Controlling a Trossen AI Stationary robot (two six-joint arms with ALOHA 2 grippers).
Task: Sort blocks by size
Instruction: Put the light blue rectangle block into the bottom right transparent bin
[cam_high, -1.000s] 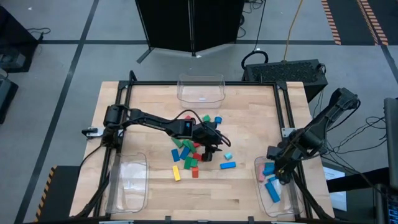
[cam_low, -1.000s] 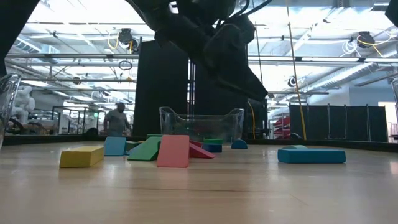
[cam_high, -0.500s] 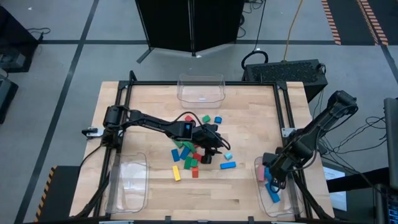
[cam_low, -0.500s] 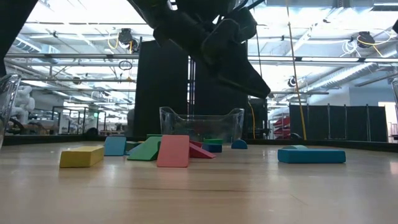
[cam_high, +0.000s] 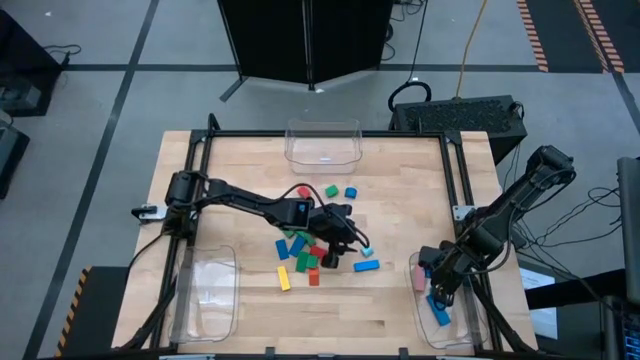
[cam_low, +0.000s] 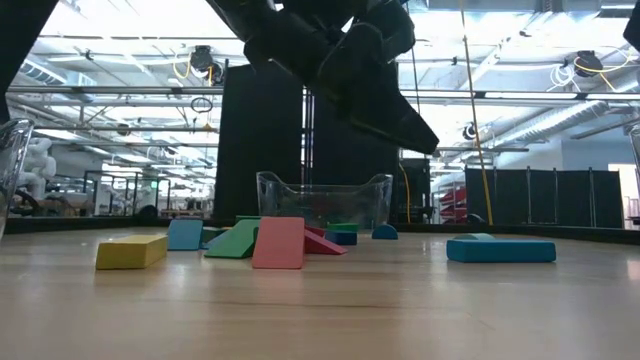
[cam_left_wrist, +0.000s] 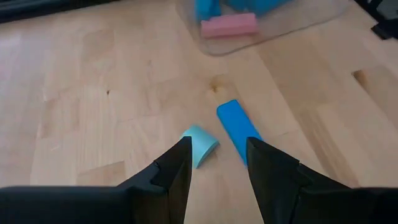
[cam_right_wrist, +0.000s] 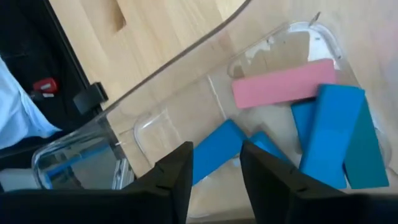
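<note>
Blocks in several colours lie in a pile (cam_high: 305, 250) at mid-table. A blue bar (cam_left_wrist: 239, 130) and a small cyan piece (cam_left_wrist: 199, 144) lie flat just right of the pile. My left gripper (cam_left_wrist: 217, 149) hovers open above these two, slanting down, with nothing between its fingers. At the near right, my right gripper (cam_right_wrist: 214, 155) stands open over the clear bin (cam_high: 445, 310). A pink bar (cam_right_wrist: 283, 84) and several blue bars (cam_right_wrist: 329, 134) lie on the floor of that bin. Its fingers are bare.
An empty clear bin (cam_high: 322, 140) stands at the far edge and another (cam_high: 205, 295) at the near left. Loose red (cam_high: 303, 190), green (cam_high: 330, 190) and blue (cam_high: 350, 192) pieces lie beyond the pile. A yellow bar (cam_high: 284, 279) lies nearer. Black rails frame the table.
My right gripper has moved toward the table's near edge and sunk lower over the right bin.
</note>
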